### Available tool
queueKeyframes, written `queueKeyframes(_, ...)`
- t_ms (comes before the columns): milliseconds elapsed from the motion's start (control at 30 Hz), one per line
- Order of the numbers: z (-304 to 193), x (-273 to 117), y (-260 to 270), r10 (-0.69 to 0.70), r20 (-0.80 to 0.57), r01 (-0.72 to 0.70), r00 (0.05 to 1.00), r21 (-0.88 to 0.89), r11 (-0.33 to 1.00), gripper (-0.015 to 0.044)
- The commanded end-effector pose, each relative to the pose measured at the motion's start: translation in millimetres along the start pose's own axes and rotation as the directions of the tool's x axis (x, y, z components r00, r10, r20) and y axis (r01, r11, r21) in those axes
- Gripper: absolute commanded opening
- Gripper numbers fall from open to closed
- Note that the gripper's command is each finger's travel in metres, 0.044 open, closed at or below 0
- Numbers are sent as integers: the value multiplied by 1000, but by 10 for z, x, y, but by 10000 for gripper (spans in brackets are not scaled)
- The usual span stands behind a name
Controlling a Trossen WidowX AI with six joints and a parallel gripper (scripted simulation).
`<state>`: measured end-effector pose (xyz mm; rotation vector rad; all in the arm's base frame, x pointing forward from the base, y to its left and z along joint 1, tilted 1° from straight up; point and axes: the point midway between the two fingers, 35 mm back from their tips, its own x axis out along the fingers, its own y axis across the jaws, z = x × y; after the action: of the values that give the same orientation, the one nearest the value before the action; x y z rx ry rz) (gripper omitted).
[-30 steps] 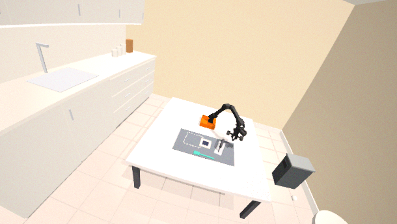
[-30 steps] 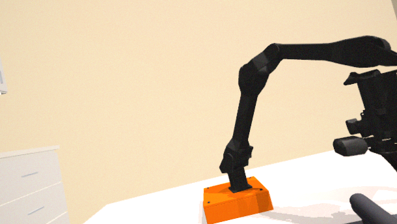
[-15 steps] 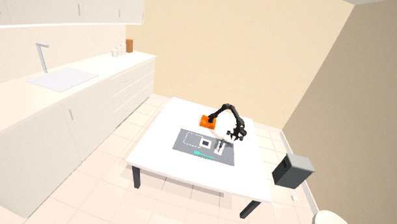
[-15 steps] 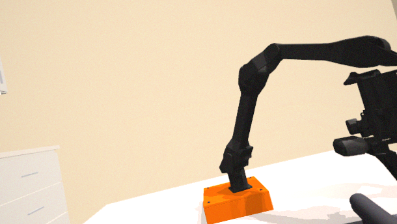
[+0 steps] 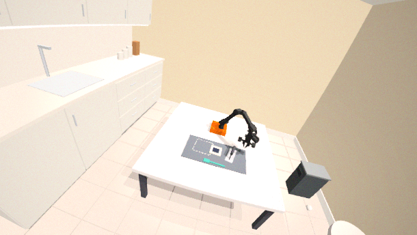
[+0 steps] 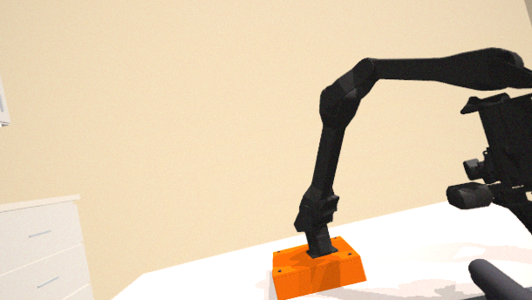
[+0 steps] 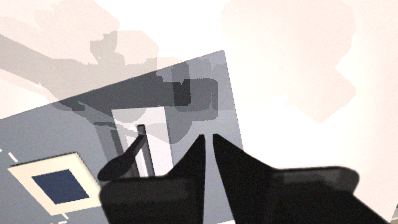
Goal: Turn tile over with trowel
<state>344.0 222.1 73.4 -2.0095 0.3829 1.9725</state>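
The cream tile [image 5: 216, 149] [image 7: 55, 185] lies on the grey mat [image 5: 239, 164] [image 7: 45, 130] with its dark blue mark facing up. It sits at the right end of the dashed outline [image 5: 194, 145] [image 7: 12, 157]. The small trowel [image 5: 230, 152] [image 7: 122, 162], with a dark handle and a pale blade, lies flat on the mat to the right of the tile. My gripper [image 5: 245, 145] [image 7: 209, 145] hangs above the mat's right edge, beside the trowel and clear of it. Its fingers stand almost together with nothing between them.
A teal strip [image 5: 214, 162] lies on the mat's front part. The arm's orange base [image 5: 218, 128] [image 6: 317, 270] stands behind the mat. A grey bin [image 5: 307, 179] sits on the floor to the right of the table. Kitchen counters run along the left wall.
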Motion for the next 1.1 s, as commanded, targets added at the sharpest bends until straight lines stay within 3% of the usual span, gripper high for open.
queueKeyframes(0, 0, 0, 0, 0, 0, 0, 1000, 0, 1000, 0)
queueKeyframes(400, 0, 0, 0, 0, 0, 0, 1000, 0, 1000, 0)
queueKeyframes(600, -2, -1, 2, 0, 0, 0, 1000, 6, 1000, 153)
queueKeyframes(733, -42, -11, 30, 1, 0, 0, 1000, 121, 993, 258)
queueKeyframes(1067, -164, -42, 122, 1, -3, 0, 1000, 452, 892, 270)
